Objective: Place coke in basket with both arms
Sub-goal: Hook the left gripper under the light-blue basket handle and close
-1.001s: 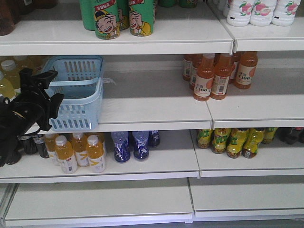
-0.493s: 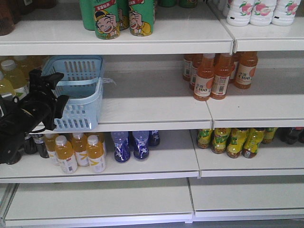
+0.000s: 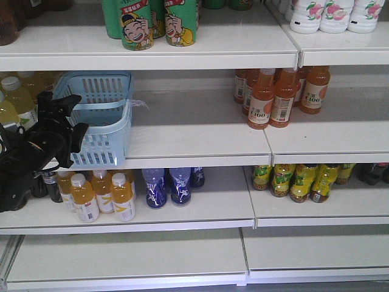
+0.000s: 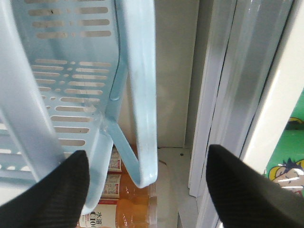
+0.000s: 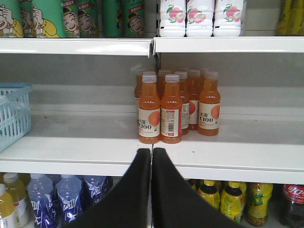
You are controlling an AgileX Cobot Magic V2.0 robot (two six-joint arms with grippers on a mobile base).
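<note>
Left pincer (image 3: 65,115) is spread wide, straddling the basket (image 3: 106,112) rim on the middle shelf (image 3: 194,146), gripping nothing. Right pincer (image 5: 151,156) is closed tight, empty. The coke (image 5: 294,199) stands on the lower shelf (image 3: 316,210), far right. It's likely smooth, stiff and fairly heavy, so it's best pinched around the labelled middle.

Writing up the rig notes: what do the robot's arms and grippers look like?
The left gripper and right gripper each have two matte black, tapered wedge fingers with fine ribbed texture. The left arm is black and bulky; the right arm isn't shown.
</note>
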